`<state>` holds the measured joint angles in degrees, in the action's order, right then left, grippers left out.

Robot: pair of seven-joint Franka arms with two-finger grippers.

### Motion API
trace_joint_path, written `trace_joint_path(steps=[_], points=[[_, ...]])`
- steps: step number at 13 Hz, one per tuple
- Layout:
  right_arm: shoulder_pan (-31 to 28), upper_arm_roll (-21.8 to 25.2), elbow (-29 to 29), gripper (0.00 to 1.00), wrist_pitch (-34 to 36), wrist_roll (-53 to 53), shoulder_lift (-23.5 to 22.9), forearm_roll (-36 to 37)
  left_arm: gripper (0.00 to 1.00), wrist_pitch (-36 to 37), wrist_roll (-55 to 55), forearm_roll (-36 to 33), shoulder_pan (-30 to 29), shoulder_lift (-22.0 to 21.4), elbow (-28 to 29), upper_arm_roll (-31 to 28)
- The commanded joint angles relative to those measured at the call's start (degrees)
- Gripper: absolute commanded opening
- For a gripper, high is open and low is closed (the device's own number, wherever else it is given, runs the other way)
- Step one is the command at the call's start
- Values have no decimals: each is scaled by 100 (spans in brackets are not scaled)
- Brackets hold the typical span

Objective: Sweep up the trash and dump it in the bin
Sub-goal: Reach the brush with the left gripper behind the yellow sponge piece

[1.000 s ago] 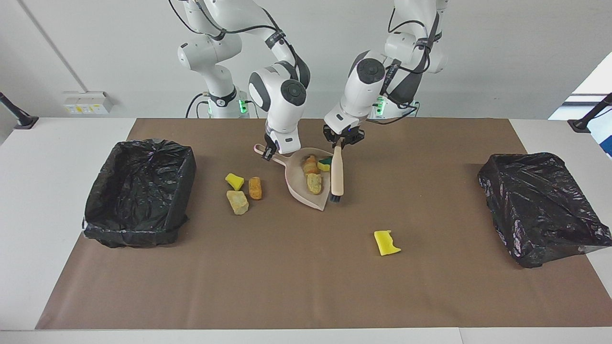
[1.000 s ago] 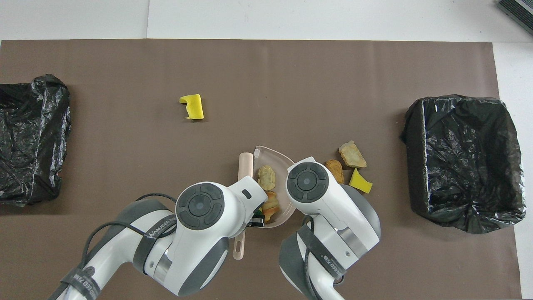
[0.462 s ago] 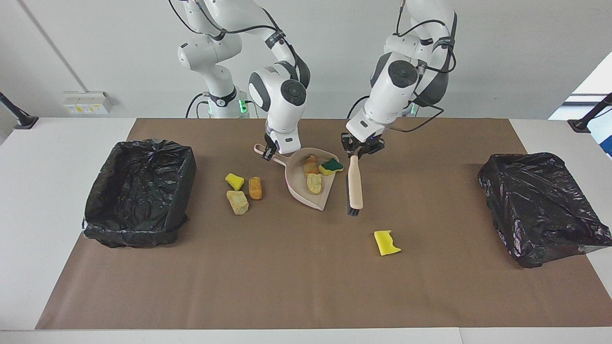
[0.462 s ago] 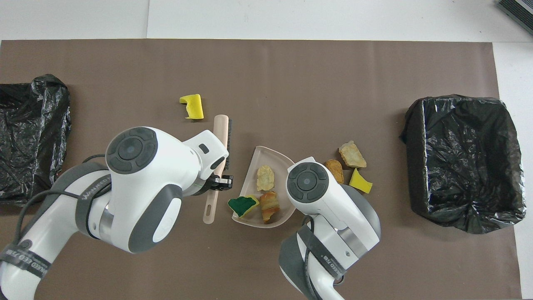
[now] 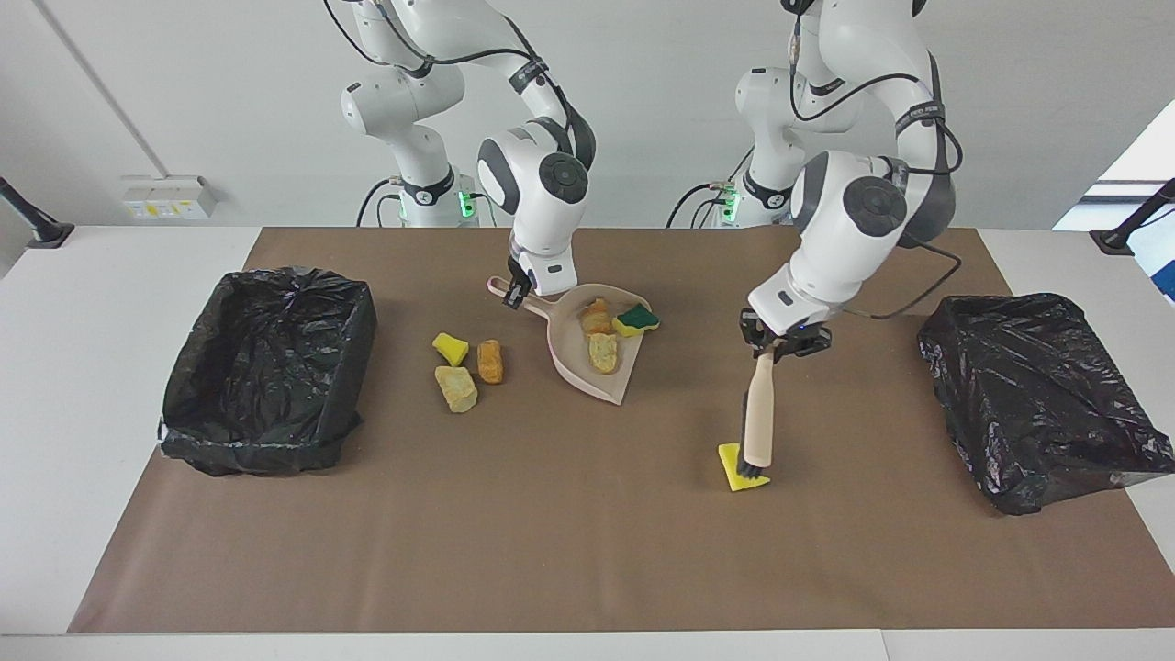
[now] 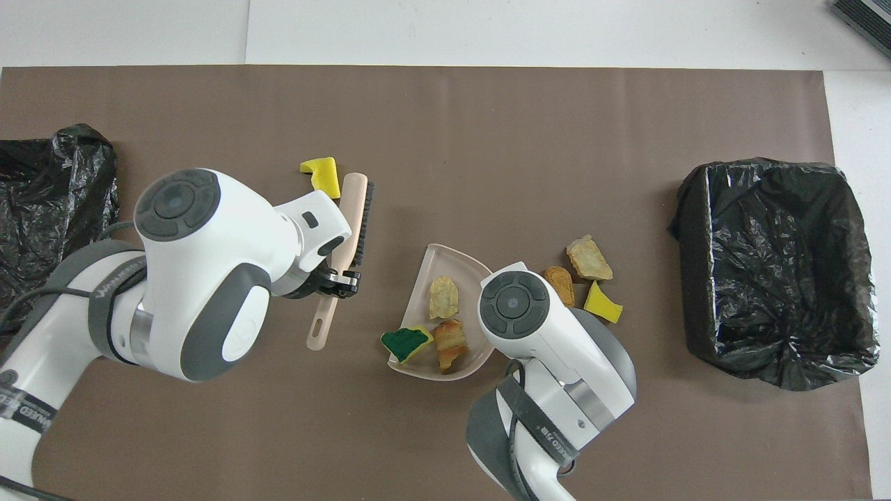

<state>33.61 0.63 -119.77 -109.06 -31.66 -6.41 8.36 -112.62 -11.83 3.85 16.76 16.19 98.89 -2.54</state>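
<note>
My left gripper (image 5: 778, 343) is shut on the handle of the beige brush (image 5: 758, 418). The brush hangs bristles down, and the bristles are in the air, clear of a lone yellow sponge scrap (image 5: 737, 469); from overhead the brush (image 6: 352, 221) lies right beside that scrap (image 6: 320, 174). My right gripper (image 5: 515, 294) is shut on the handle of the beige dustpan (image 5: 571, 365), which rests on the table. In the pan (image 6: 456, 264) lie a tan chunk (image 6: 444, 297), an orange-brown chunk (image 6: 450, 335) and a green-topped sponge (image 6: 406, 341). In the overhead view the right arm's wrist hides its gripper.
Three more scraps lie beside the dustpan toward the right arm's end: a yellow sponge (image 5: 450, 348), an orange chunk (image 5: 490, 361) and a tan chunk (image 5: 456, 388). Black-lined bins stand at the right arm's end (image 5: 266, 367) and the left arm's end (image 5: 1037, 395).
The left arm has carried the brush away from the dustpan, toward its own end of the table and farther out, through the air to near the lone yellow sponge. The right arm and dustpan have stayed still.
</note>
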Motion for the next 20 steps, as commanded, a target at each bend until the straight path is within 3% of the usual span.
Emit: trace_joint_path(steps=[1, 5, 9, 12, 16, 18, 20], points=[[-30, -11, -161, 0, -115, 257, 149, 140, 0, -346, -1055, -522, -312, 656, -616, 61], [-30, -11, -161, 0, -115, 274, 149, 131, 0, -384, -1181, -719, -525, 1324, -1282, 87], [-30, -11, -161, 0, -115, 318, 149, 131, 0, -393, -1234, -649, -349, 1326, -898, 123], [-30, -11, -161, 0, -115, 310, 149, 131, 0, -375, -1261, -622, 10, 879, -180, 140], [-30, -11, -161, 0, -107, 310, 149, 131, 0, -340, -1164, -613, 503, -140, 1209, 149], [-30, -11, -161, 0, -107, 310, 149, 131, 0, -148, -675, -570, 967, -615, 1764, 158], [-30, -11, -161, 0, -107, 310, 149, 131, 0, -85, 72, -473, 1495, -801, 1976, 158]])
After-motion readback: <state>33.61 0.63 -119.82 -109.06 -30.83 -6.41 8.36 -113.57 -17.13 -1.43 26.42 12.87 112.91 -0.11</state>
